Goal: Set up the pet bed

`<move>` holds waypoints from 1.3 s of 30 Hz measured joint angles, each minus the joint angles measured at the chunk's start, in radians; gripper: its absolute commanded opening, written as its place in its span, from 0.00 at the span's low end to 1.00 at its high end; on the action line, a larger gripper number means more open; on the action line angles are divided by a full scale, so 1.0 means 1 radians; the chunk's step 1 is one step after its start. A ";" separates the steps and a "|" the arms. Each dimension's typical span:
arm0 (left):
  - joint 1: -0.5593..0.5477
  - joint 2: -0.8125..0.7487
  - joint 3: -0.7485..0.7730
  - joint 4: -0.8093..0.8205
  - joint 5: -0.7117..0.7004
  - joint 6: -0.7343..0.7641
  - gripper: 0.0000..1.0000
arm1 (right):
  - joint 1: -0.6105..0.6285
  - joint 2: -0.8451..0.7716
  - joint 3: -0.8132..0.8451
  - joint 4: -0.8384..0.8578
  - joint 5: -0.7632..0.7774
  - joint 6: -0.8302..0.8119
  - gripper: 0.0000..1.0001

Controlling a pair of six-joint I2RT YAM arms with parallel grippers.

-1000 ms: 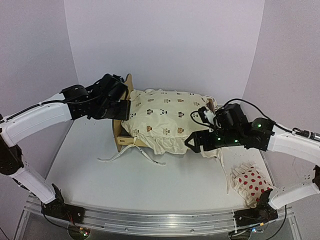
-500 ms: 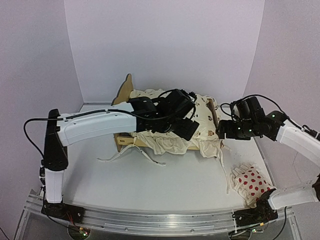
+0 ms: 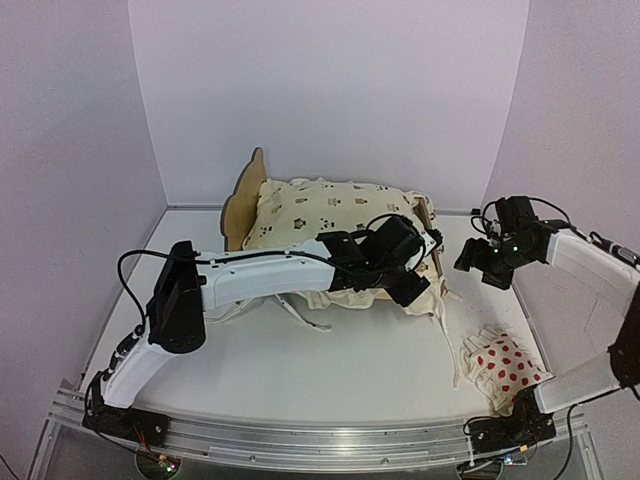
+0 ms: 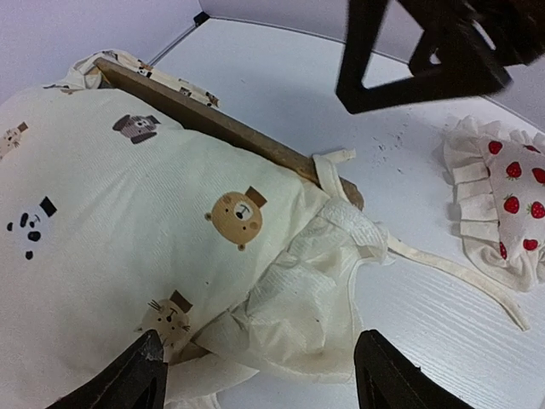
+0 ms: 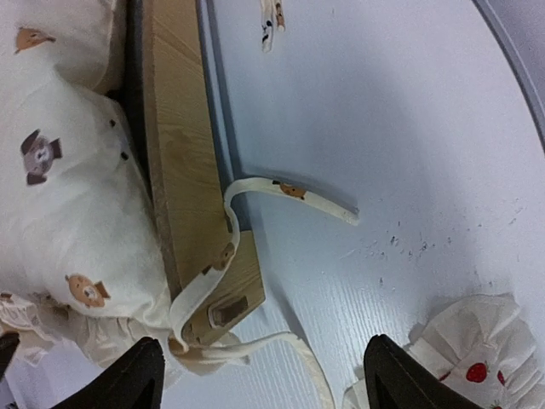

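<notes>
The pet bed stands at the back middle, its scalloped plywood headboard on the left. The cream animal-print cushion lies on it and hides the base. My left arm reaches across the bed's front, and its gripper is open over the cushion's right front corner. In the left wrist view the gripper straddles the ruffle without clamping it. My right gripper hovers open just right of the bed. Seen from the right wrist, that gripper is above the plywood footboard and a loose tie.
A small white red-dotted pillow lies on the table at the front right; it also shows as the pillow and the pillow. Cushion ties trail on the table in front of the bed. Walls close in on three sides.
My left arm has swept from the headboard end across the bed's front to its right corner. The right gripper has pulled back to the right, away from the cushion.
</notes>
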 measured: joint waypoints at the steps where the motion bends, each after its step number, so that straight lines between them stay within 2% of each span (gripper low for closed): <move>1: 0.000 -0.006 -0.031 0.023 0.001 0.001 0.74 | -0.009 0.054 0.031 -0.001 -0.022 0.006 0.74; 3: -0.001 -0.028 -0.098 0.038 -0.007 -0.004 0.74 | -0.013 0.151 0.097 0.016 -0.057 0.015 0.72; 6: -0.003 -0.088 -0.204 0.036 -0.054 -0.024 0.81 | -0.013 0.288 0.213 0.042 -0.102 0.024 0.68; 13: 0.015 -0.379 -0.404 -0.042 -0.291 -0.108 0.82 | -0.013 0.487 0.400 0.075 -0.145 0.024 0.53; 18: 0.112 -0.613 -0.548 -0.071 -0.409 -0.186 0.85 | -0.013 0.577 0.468 0.076 -0.150 0.007 0.51; 22: 0.220 -0.728 -0.634 -0.090 -0.454 -0.237 0.88 | -0.013 0.631 0.499 0.063 -0.152 -0.016 0.46; 26: 0.292 -0.775 -0.660 -0.132 -0.479 -0.262 0.88 | -0.008 0.667 0.517 0.051 -0.154 -0.043 0.36; 31: 0.346 -0.787 -0.674 -0.160 -0.487 -0.288 0.88 | 0.018 0.697 0.544 0.020 -0.136 -0.076 0.18; 39: 0.380 -0.825 -0.721 -0.192 -0.479 -0.305 0.85 | 0.104 0.713 0.591 -0.019 -0.015 -0.147 0.03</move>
